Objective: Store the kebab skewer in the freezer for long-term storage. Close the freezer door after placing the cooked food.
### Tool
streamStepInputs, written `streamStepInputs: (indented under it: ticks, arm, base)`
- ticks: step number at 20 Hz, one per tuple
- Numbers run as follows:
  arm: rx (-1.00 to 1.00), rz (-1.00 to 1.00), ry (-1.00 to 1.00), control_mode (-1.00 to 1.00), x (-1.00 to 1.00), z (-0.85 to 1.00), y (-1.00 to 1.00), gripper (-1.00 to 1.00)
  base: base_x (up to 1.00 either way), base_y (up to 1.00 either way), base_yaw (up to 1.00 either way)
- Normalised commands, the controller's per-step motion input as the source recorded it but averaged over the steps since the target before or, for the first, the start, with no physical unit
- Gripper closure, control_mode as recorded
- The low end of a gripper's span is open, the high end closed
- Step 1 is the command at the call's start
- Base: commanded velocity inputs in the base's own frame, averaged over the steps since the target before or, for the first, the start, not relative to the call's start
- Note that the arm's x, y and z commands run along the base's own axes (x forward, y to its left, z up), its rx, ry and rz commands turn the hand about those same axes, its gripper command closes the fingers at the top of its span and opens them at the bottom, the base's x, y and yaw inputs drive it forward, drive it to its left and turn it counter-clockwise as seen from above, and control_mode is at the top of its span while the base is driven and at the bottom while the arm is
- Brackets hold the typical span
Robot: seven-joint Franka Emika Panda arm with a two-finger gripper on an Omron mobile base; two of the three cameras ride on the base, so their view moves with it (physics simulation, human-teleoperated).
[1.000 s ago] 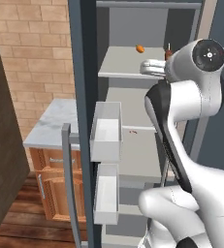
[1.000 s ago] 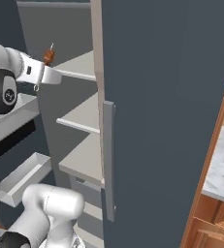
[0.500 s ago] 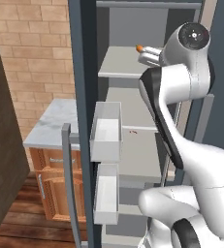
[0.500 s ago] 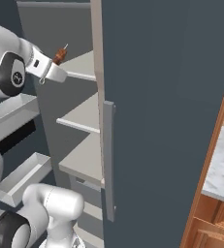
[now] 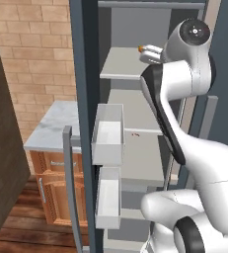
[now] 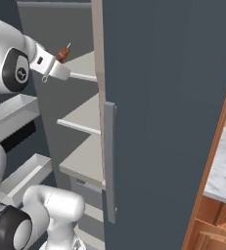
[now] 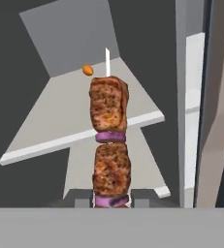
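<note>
The kebab skewer [image 7: 109,135], brown meat chunks on a thin stick, stands upright between my gripper's [image 7: 111,198] fingertips, and the gripper is shut on its lower end. In the right base view the gripper [image 6: 59,56] holds the kebab skewer [image 6: 63,51] at the front edge of the freezer's top shelf [image 6: 85,66]. The freezer [image 5: 135,108] is open, with pale shelves inside. Its freezer door [image 5: 83,99] is swung out to the left and carries white bins [image 5: 108,133]. The pale grey shelf [image 7: 55,121] lies just beyond the skewer in the hand view.
A small round orange food [image 7: 87,70] sits far back on the top shelf, also visible as an orange ball [image 5: 141,48] beside my hand. The other grey door [image 6: 163,122] with a vertical handle [image 6: 109,161] is closed at the right. A marble counter [image 5: 54,126] over wooden cabinets lies left.
The arm has moved the gripper and the skewer slightly further inward, at the front edge of the top shelf. The gripper has stayed shut on the skewer.
</note>
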Motion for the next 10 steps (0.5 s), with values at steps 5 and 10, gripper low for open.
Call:
streamStepInputs:
  ticks: [5,10]
  arm:
    - [0.00,0.02,0.00,-1.00,0.40,-0.16,0.00,1.00]
    - [0.00,0.02,0.07,-1.00,0.50,-0.04,0.00,1.00]
  base:
    - [0.00,0.00,0.00]
    - [0.00,0.00,0.00]
